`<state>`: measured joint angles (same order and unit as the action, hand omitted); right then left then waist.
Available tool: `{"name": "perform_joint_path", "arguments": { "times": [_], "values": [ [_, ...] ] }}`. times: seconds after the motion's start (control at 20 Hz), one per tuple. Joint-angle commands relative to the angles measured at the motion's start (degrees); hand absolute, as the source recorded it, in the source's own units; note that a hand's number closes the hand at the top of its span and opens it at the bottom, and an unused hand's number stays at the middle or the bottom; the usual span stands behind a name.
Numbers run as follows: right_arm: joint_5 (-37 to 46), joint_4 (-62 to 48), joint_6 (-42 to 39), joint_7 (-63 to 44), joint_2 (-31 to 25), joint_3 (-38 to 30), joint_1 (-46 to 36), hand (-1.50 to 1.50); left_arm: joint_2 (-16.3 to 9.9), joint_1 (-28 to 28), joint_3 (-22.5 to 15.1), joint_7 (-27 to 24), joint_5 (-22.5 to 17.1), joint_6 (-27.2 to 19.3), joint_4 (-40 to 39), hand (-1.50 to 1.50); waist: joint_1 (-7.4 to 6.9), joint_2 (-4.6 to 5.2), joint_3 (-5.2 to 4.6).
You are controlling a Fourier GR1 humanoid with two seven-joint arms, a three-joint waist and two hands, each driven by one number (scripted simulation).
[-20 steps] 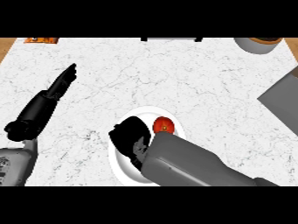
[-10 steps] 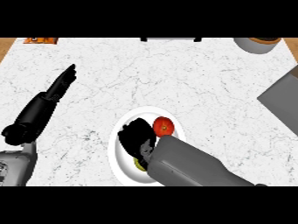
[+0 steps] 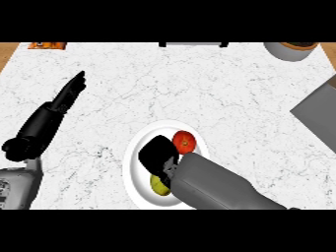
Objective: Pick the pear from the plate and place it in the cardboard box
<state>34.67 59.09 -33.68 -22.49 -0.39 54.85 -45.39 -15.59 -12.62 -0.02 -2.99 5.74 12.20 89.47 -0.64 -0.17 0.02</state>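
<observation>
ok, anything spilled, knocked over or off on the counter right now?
Nothing stands out. The red round fruit and yellow-green pear both sit on the white round plate, under the right hand.

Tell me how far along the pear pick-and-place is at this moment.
Nothing is done yet: the pear lies on the plate, beside a red fruit. In hand: the right robot hand is over the plate above the pear; whether it grips is hidden. Left: grasp, lift and carry to the cardboard box at right. The left robot hand rests open.
</observation>
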Motion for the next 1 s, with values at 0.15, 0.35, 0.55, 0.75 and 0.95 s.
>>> {"name": "perform_joint_path", "arguments": {
  "times": [0.15,0.35,0.55,0.75,0.95],
  "values": [
    [6.4,-3.5,8.6,11.8,0.2,0.4,-0.4,1.5,0.8,-0.2,0.7,-2.6,1.2,0.0,-3.4,0.0,0.27,0.3,-0.02],
    [3.4,-2.2,14.1,9.2,0.4,6.8,-0.1,1.5,2.7,-2.7,-1.2,1.9,1.8,-0.3,-0.7,0.0,-0.95,0.38,-0.01],
    [9.6,-2.2,22.7,14.1,-2.0,-1.4,0.9,1.5,0.9,-0.2,1.2,-3.9,1.8,0.5,-4.5,0.0,0.66,0.31,-0.02],
    [6.8,2.5,31.9,11.5,-13.9,-12.8,4.1,1.5,-1.0,0.6,3.8,-1.8,0.4,0.6,-2.6,0.0,3.44,-0.18,0.11],
    [7.9,11.5,38.3,7.7,-18.3,-17.6,8.0,1.5,-0.2,4.0,3.0,-2.7,0.5,0.7,-1.0,0.0,2.78,-0.6,-0.01]
  ]
}}
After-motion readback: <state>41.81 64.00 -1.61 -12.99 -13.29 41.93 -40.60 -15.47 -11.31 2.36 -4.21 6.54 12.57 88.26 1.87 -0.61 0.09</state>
